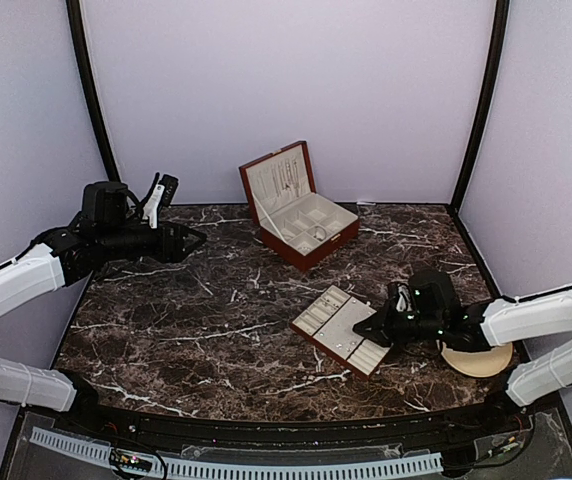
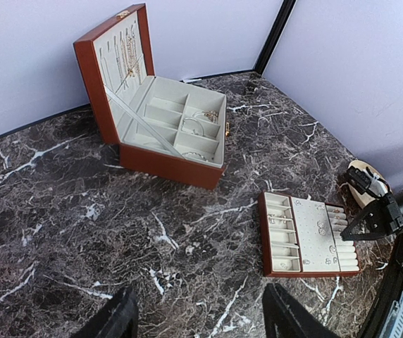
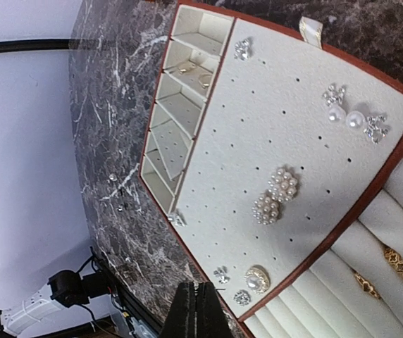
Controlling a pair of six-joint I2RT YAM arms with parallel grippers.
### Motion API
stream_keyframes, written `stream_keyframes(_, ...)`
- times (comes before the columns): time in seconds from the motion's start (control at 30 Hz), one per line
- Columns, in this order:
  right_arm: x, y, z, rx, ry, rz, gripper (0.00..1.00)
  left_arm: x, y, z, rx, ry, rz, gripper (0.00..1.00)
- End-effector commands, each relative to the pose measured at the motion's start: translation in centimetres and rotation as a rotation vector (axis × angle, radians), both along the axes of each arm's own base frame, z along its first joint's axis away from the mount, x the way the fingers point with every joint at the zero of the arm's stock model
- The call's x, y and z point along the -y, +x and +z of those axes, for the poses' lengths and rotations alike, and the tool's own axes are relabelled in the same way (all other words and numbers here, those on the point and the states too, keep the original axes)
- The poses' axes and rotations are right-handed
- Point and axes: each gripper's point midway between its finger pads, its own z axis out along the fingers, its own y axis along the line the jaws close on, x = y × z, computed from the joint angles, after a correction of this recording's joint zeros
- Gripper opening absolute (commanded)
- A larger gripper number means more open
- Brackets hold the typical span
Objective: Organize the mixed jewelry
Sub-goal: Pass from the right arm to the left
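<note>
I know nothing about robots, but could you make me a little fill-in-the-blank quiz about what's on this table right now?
1. Fine chains hang inside the raised ____ of the wooden box.
2. The flat tray lies beside the right gripper and holds earrings set with white ____.
3. The left gripper hovers above the table with its jaws ____.
4. The round plate peeks out from under the ____ arm.

Missing words: lid; pearls; open; right.
</note>
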Motion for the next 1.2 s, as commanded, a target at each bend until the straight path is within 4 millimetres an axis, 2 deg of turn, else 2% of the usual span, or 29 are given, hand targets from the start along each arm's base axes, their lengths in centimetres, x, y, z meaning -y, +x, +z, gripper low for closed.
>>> stream_keyframes(0.0, 0.2, 0.9, 1.5, 0.023, 0.101, -0.053, 0.0, 0.1, -0.4, 0.6, 0.018, -0.023, -0.015, 0.62)
stream_keyframes(0.13, -0.2, 0.7, 2.8, 0.018, 0.181, -0.027, 0.0, 1.3, -1.4, 1.4, 0.041, -0.067, -0.103, 0.62)
stream_keyframes(0.27, -1.4, 0.1, 6.0, 0.046, 0.305, 0.048, 0.0, 3.0, -3.3, 3.1, 0.135, -0.13, -0.222, 0.61)
stream_keyframes(0.4, -1.9, -0.7, 9.1, 0.068, 0.379, 0.105, 0.0, 6.0, -5.7, 4.9, 0.239, -0.135, -0.294, 0.62)
stream_keyframes(0.5, -1.7, -1.0, 11.1, 0.095, 0.434, 0.112, 0.0, 8.1, -7.3, 5.4, 0.323, -0.164, -0.301, 0.61)
stream_keyframes(0.63, -2.0, -1.4, 13.9, 0.14, 0.507, 0.15, 0.0, 11.4, -9.2, 4.9, 0.434, -0.238, -0.317, 0.6)
stream_keyframes(0.67, -2.1, -1.5, 14.6, 0.151, 0.524, 0.165, 0.0, 12.4, -9.5, 5.4, 0.48, -0.256, -0.328, 0.59)
stream_keyframes(0.77, -2.5, -2.1, 16.9, 0.185, 0.581, 0.214, 0.0, 16.6, -10.5, 3.5, 0.544, -0.196, -0.398, 0.56)
stream_keyframes(0.93, -3.0, -3.2, 20.2, 0.229, 0.642, 0.305, 0.0, 22.5, -11.8, 1.9, 0.593, -0.136, -0.503, 0.51)
stream_keyframes(1.0, -3.1, -3.4, 20.8, 0.241, 0.653, 0.323, 0.0, 23.9, -11.8, 1.6, 0.593, -0.132, -0.516, 0.5)
stream_keyframes(1.17, -3.1, -3.8, 21.0, 0.239, 0.677, 0.343, 0.0, 26.0, -11.4, 1.9, 0.592, -0.149, -0.518, 0.49)
